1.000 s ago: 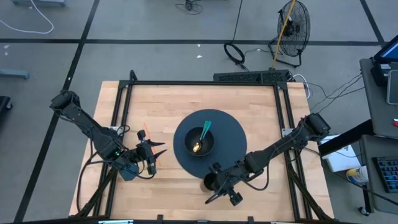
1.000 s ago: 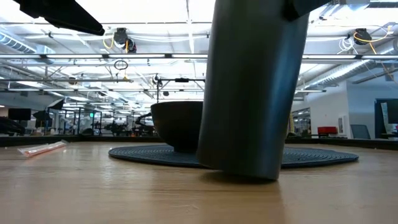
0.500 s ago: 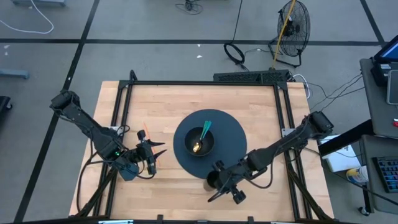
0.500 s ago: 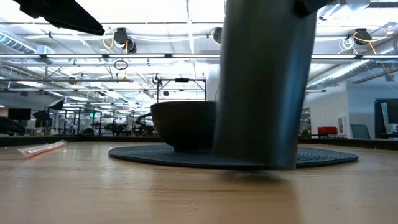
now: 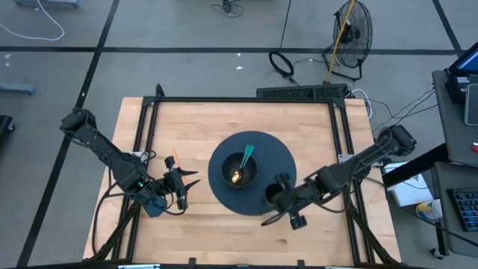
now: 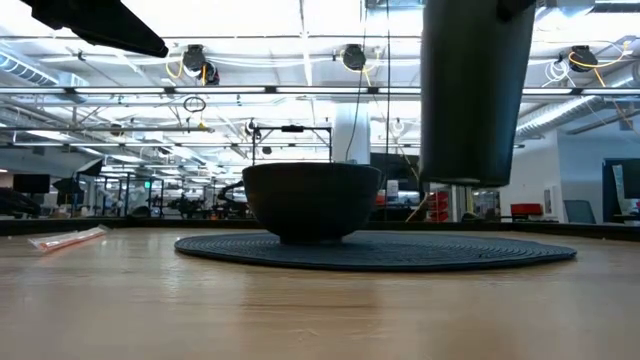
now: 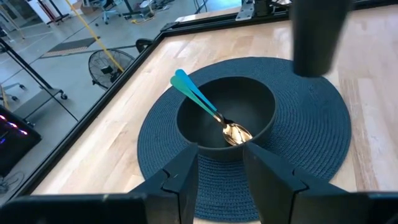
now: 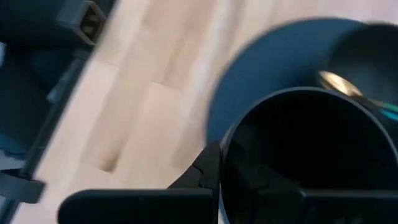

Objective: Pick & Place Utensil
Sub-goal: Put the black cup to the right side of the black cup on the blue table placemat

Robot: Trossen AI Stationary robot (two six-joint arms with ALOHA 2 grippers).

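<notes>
My right claw lifts dark cup over mat's near-right edge.
Claw pinched tight on cup rim, cup upright, clear of table. Spoon lies in black bowl mid-mat, long axis tilted: gold head down in the bowl, teal handle up over the far-right rim. My left claw waits left of mat, half spread, holding nothing. No readable writing.

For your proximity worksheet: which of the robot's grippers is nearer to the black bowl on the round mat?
Right. The right gripper holds a dark cup just past the bowl, over the mat's edge. The left gripper waits farther away, off the mat.
</notes>
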